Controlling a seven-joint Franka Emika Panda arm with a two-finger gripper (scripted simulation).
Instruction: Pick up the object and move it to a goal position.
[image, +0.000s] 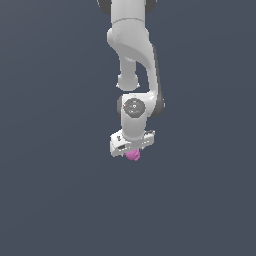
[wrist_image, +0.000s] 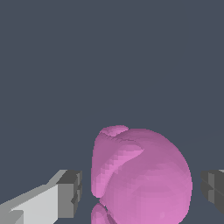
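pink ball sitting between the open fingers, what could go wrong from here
1. The ball is lumpy and rounded, so when the fingers close it may squirt out or roll instead of seating.
2. In the wrist view a gap shows on each side of the ball and the gaps look about equal, but one finger may still touch first and nudge it off centre.
3. In the exterior view the gripper hides most of the ball, so depth is hard to judge; a shallow pinch may slip on lifting.

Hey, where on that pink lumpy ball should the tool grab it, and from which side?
Across the widest rounded belly of the pink ball, coming straight down as the tool is posed now. In the wrist view its fingers already flank the ball with gaps on both sides. Probably avoid the folded lump near the top; its uneven surface could slip.
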